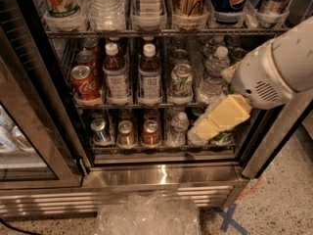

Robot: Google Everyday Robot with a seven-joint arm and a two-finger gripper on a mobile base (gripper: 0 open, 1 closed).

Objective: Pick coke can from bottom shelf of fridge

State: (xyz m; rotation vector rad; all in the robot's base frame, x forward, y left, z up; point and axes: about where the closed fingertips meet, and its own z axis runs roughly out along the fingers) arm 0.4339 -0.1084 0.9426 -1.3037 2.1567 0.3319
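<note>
The fridge (161, 176) stands open with its dark interior and wire racks in view. On the bottom shelf (161, 149) the coke can (150, 133), red with a silver top, stands third from the left. A blue can (100, 130) and a gold-brown can (126, 134) stand to its left, and a small water bottle (177, 128) to its right. My gripper (200, 130), cream-coloured on a white arm, is at the right end of the bottom shelf. It is to the right of the water bottle and apart from the coke can. It covers the items behind it.
The middle rack holds red cola cans (84, 82), brown bottles (149, 75), a green-and-white can (181, 81) and water bottles (213, 75). The glass door (29, 131) hangs open at left. A crumpled clear plastic bag (146, 214) lies on the floor in front.
</note>
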